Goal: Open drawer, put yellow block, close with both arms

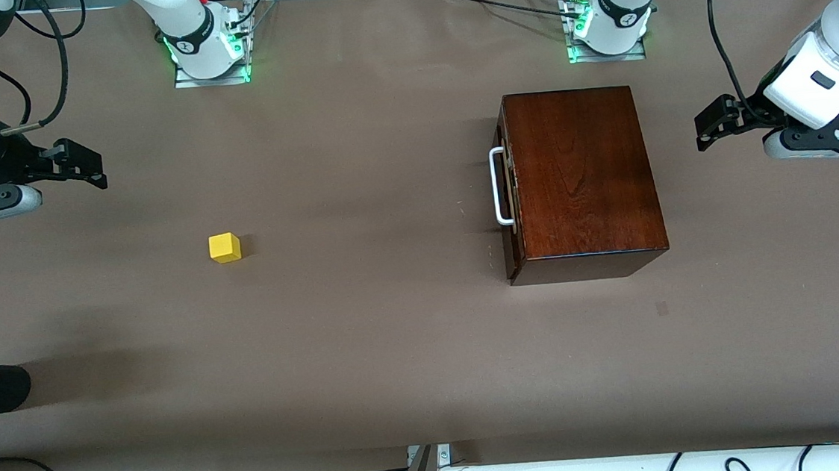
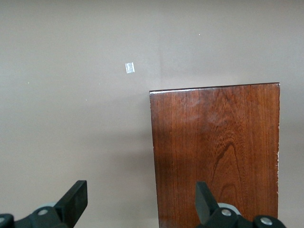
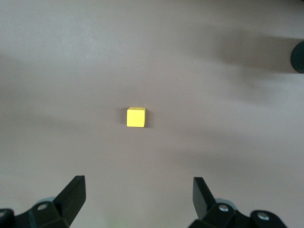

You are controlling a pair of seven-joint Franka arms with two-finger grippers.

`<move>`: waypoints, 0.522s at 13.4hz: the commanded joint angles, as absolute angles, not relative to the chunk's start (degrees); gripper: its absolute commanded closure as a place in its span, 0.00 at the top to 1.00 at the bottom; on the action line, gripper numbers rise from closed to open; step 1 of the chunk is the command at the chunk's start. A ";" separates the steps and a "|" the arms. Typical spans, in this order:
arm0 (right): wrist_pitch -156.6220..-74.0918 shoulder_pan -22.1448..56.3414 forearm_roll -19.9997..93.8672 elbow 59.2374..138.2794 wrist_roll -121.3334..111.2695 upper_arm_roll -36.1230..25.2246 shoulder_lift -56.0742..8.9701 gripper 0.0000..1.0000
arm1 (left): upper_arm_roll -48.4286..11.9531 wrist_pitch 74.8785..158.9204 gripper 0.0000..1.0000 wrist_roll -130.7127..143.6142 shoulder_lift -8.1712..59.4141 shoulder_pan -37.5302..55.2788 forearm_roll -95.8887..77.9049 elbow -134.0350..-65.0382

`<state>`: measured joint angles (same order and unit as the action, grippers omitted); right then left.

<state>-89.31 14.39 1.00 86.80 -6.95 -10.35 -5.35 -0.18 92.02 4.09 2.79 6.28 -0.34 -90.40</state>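
Right now I have both arms parked high at the two ends of the surface [image 1: 368,344], neither touching anything. From the front view I see what neither wrist camera gives me together: one wooden box [image 1: 581,178] toward the left arm's end and one yellow block [image 1: 225,247] toward the right arm's end, well apart from each other. My left wrist view shows only the box's [image 2: 214,152] glossy reddish-brown top and a small pale mark [image 2: 129,68] on the bare surface; it does not show the handle. My right wrist view shows part of a dark round object at the right edge and the block [image 3: 136,117], sitting on the surface with the fingers [image 3: 73,194] spread wide on either side of my line to it. The left gripper [image 1: 707,130] hangs over the surface just off the box's end, its fingers [image 2: 76,197] likewise spread with nothing between them; the right gripper [image 1: 88,166] hangs over the surface at its own end, farther from the front camera than the block. The drawer [image 1: 509,191] is pushed in, its dark front flush with the box. Its single white U-shaped handle [image 1: 499,186] faces the right arm's end, toward the block. The box's long axis runs from the robot bases toward the front camera. Count: one box, one drawer, one handle, one block, two grippers.
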 commanded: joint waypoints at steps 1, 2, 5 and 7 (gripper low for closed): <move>-89.12 14.06 1.23 85.61 -6.42 -10.28 -5.80 1.00 | -0.18 92.28 1.00 3.69 1.85 6.15 -0.27 -90.70; -89.12 14.06 1.23 85.61 -6.42 -10.28 -5.80 1.00 | -0.18 92.37 1.00 3.69 2.02 6.15 -0.35 -90.53; -89.12 14.06 1.23 85.61 -6.42 -10.28 -5.80 1.00 | -0.18 92.37 1.00 3.69 2.02 6.15 -0.62 -90.53; -89.12 14.06 1.23 85.61 -6.42 -10.37 -5.80 1.00 | -0.18 92.55 1.00 3.69 2.02 6.15 -0.70 -90.44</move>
